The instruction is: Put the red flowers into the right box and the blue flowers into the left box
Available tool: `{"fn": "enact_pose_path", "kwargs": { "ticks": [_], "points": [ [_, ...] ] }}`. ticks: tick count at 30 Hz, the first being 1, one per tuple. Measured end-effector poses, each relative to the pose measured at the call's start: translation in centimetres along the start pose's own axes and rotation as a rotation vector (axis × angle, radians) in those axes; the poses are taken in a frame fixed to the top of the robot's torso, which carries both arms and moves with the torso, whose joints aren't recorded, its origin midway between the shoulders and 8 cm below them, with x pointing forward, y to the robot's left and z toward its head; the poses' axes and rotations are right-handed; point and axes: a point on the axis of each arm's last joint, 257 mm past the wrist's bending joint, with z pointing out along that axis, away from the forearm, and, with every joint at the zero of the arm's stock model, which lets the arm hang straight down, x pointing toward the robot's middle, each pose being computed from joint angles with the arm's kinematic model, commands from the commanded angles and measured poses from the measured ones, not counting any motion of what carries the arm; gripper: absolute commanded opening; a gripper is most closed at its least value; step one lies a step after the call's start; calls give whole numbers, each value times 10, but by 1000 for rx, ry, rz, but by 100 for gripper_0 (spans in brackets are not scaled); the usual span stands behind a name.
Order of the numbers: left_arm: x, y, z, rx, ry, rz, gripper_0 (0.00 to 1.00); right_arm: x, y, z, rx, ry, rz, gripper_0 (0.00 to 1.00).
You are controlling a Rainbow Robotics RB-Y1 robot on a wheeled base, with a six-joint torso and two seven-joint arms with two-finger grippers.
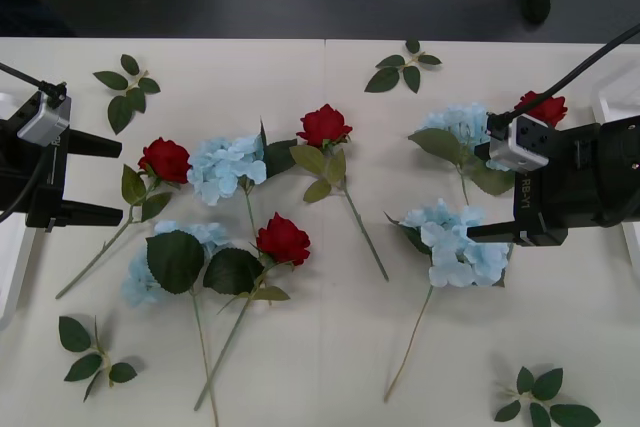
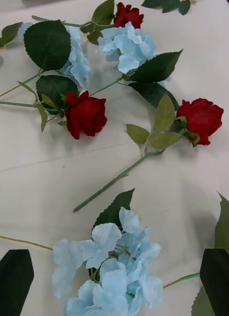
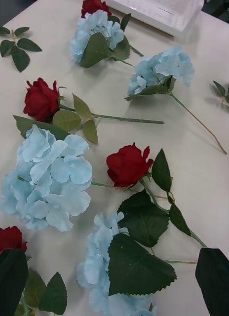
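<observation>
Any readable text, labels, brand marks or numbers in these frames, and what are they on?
One readable.
Right claw: its grey camera block carries a faint vertical marking below it, reading "RB-Y1".
Left claw, the red flowers, the blue flowers and the white box: no lettering seen.

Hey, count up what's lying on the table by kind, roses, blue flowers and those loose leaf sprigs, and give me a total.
Roses: 4
Blue flowers: 4
Leaf sprigs: 4
Total: 12
</observation>
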Motion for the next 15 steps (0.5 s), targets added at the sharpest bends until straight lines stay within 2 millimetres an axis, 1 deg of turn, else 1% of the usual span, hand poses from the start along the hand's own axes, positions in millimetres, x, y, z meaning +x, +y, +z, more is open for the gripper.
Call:
{"fn": "enact_pose_path", "kwargs": {
  "ticks": [3, 6, 10, 12, 15],
  "points": [
    [0, 0, 0, 0, 0, 0, 100, 12, 10, 7, -29, 13, 34, 100],
    [5, -3, 5, 14, -11, -26, 100, 18, 8, 8, -32, 19, 53, 100],
    [9, -6, 12, 28, -34, -61, 100, 17, -4, -5, -53, 21, 71, 100],
    [10, -4, 13, 22, -39, -70, 100, 13, -15, -12, -49, 12, 100, 100],
    [15, 5, 13, -9, -30, -85, 100, -1, -36, -18, -1, -21, 185, 100]
  ]
}}
